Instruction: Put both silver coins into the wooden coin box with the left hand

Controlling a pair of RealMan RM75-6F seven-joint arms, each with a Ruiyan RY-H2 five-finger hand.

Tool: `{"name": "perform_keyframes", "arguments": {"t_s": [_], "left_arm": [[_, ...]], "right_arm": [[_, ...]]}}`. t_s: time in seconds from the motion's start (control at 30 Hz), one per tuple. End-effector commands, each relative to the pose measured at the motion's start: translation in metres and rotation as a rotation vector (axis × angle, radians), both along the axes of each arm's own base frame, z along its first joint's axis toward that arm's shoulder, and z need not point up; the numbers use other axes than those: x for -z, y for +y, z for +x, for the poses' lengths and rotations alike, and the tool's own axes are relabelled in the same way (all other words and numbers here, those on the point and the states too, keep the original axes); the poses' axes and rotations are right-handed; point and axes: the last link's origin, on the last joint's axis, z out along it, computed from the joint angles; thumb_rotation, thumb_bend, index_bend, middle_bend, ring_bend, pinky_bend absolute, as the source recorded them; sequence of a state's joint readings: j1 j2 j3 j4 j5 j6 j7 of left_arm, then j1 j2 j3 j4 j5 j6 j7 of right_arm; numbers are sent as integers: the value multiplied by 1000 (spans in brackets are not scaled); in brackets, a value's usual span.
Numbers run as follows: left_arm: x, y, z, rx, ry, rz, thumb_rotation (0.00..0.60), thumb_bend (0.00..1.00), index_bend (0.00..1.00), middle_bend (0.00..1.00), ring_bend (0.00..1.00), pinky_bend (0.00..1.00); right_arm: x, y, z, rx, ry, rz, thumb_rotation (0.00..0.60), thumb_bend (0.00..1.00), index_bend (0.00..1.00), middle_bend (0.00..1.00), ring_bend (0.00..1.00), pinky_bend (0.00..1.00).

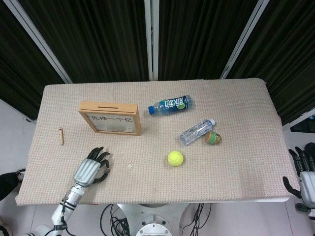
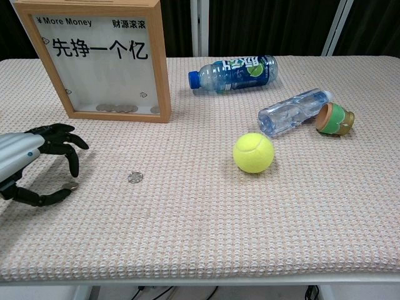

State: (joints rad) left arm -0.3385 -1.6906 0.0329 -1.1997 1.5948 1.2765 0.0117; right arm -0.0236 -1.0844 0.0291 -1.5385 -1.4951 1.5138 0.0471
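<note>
The wooden coin box (image 1: 110, 118) (image 2: 103, 59) stands upright at the table's left, with a slot in its top edge and several coins behind its glass. One silver coin (image 1: 130, 166) (image 2: 134, 177) lies flat on the cloth in front of it. A second silver coin (image 2: 73, 185) lies just left of that, between the thumb tip and the curved fingers of my left hand (image 1: 93, 167) (image 2: 37, 165). The thumb tip is at the coin's edge and the fingers (image 2: 74, 164) hang just above it; in the head view the hand hides this coin. My right hand (image 1: 306, 174) hangs empty beyond the table's right edge.
A blue-labelled bottle (image 1: 170, 104) (image 2: 234, 73) and a clear bottle (image 1: 197, 131) (image 2: 294, 110) lie right of the box. A small green-and-brown cup (image 1: 213, 138) (image 2: 334, 119) lies beside the clear bottle. A tennis ball (image 1: 175, 158) (image 2: 253, 152) sits mid-table. A short brown stick (image 1: 61, 135) lies far left.
</note>
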Motion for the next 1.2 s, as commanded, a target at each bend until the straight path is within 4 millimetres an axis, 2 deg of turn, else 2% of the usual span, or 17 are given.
{"name": "perform_keyframes", "arguments": {"t_s": [0.03,1.2], "left_arm": [[0,1,0,1,-6,3,600,226,505,203,23,101],[2,3,2,-19,-28,12,600,416,605,227,34,95]], "right_arm": [[0,0,0,-1,0,2,600,316,0,0,0,0],[-1,-1,-3,13,3,7,600,315,0,0,0,0]]}}
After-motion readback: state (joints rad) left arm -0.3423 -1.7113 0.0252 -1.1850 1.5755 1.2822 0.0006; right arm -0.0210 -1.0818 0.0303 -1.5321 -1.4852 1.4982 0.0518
